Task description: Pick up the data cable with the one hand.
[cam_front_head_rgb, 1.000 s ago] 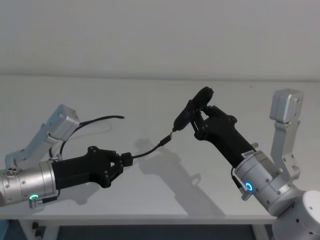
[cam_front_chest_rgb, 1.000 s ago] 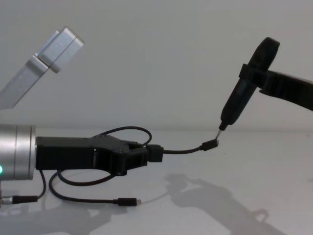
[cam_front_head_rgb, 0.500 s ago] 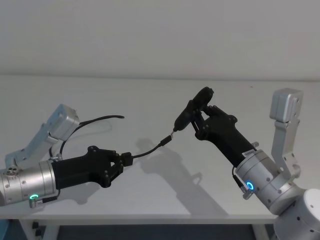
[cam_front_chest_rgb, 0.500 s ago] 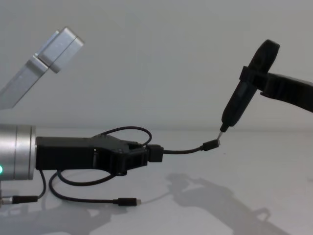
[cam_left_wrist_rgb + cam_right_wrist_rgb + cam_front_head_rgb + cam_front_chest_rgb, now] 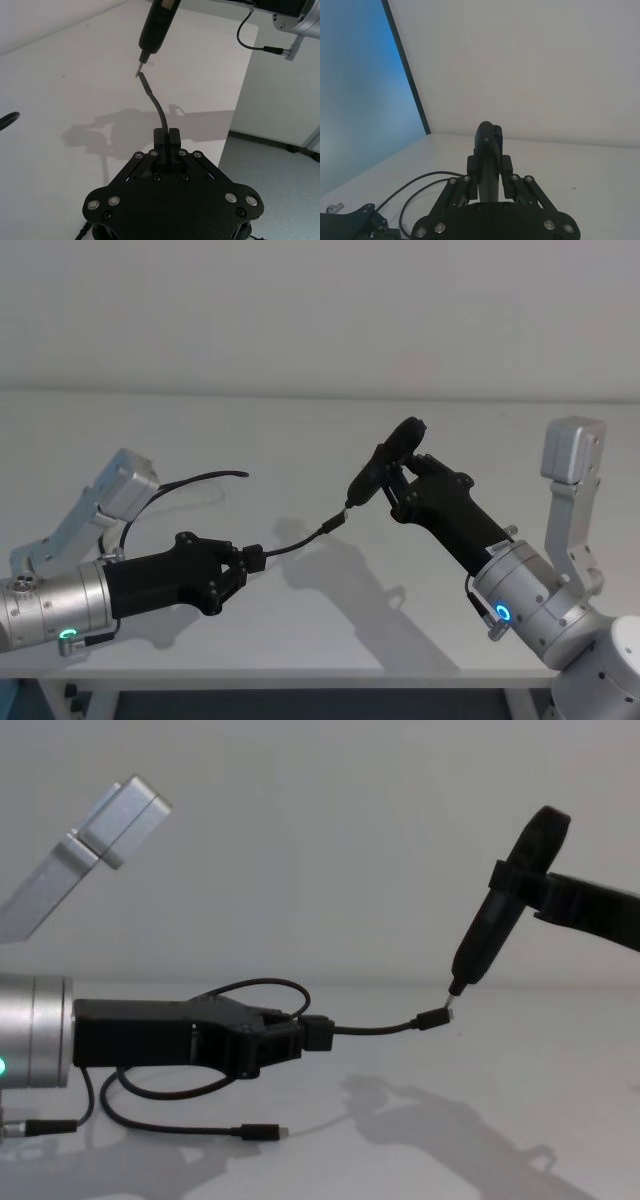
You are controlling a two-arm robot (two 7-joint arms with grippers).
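The left pincer (image 5: 250, 562) looks like matt black plastic studded with small shiny metal screws, behind it a brushed silver metal wrist (image 5: 50, 605) with a satin sheen. The data cable (image 5: 170, 1092) has a smooth, slightly glossy black rubbery sheath and a bright metal tip. The worktop (image 5: 300, 640) is a smooth matt white surface, and the pen-like tool (image 5: 485, 940) is semi-gloss black plastic.

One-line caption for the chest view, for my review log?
Left gripper holds the data cable above the table; right gripper's pen-like tool meets the cable's free plug.
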